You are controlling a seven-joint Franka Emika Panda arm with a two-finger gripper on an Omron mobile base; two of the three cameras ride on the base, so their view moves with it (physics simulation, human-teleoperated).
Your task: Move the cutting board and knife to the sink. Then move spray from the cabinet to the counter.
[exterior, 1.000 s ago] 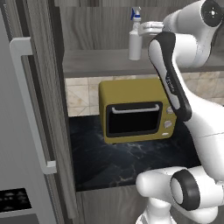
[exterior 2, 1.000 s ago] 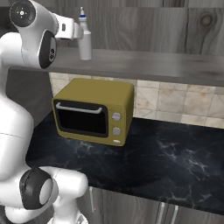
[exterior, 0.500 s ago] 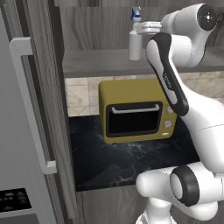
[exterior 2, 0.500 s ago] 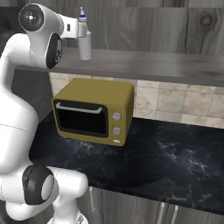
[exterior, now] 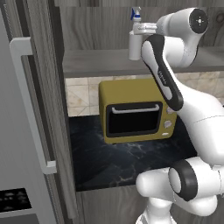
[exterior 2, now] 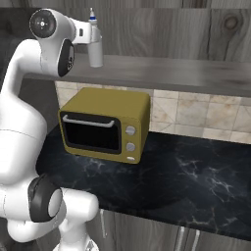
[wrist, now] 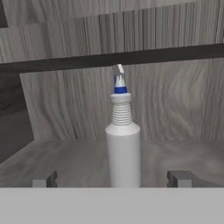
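One item in play: spray (wrist: 123, 144), white plastic bottle, blue/white trigger nozzle on top, upright on cabinet shelf (wrist: 65, 157).
fridge: tall grey door w/ long bar handle (exterior: 33, 105), far left in left base view, not involved.
spray pos: stands on the shelf near its front edge, above the yellow oven (exterior: 138, 109); also seen in left base view (exterior: 134, 43) and right base view (exterior 2: 95, 46).
gripper: (wrist: 114, 178) jaws spread wide, one finger tip (wrist: 43, 180) to each side of bottle, both well apart from it in hand view. Nothing held.
alignment: bottle sits about centred betw the tips, hand level w/ neck/shoulder of bottle.
handling (judgement): prob light, rigid-ish thin plastic, smooth round wall so can slip or twist in the pads; tall + narrow base so tips over easily if nudged by one finger first.
grip point (judgement): straight cylindrical body, mid-height, below the ribbed neck. Avoid neck/trigger, too narrow + uneven.
counter: (exterior 2: 196, 171) black marble top, free space right of oven, likely drop spot.
risk: off-centre close pushes bottle back on shelf or knocks it over.
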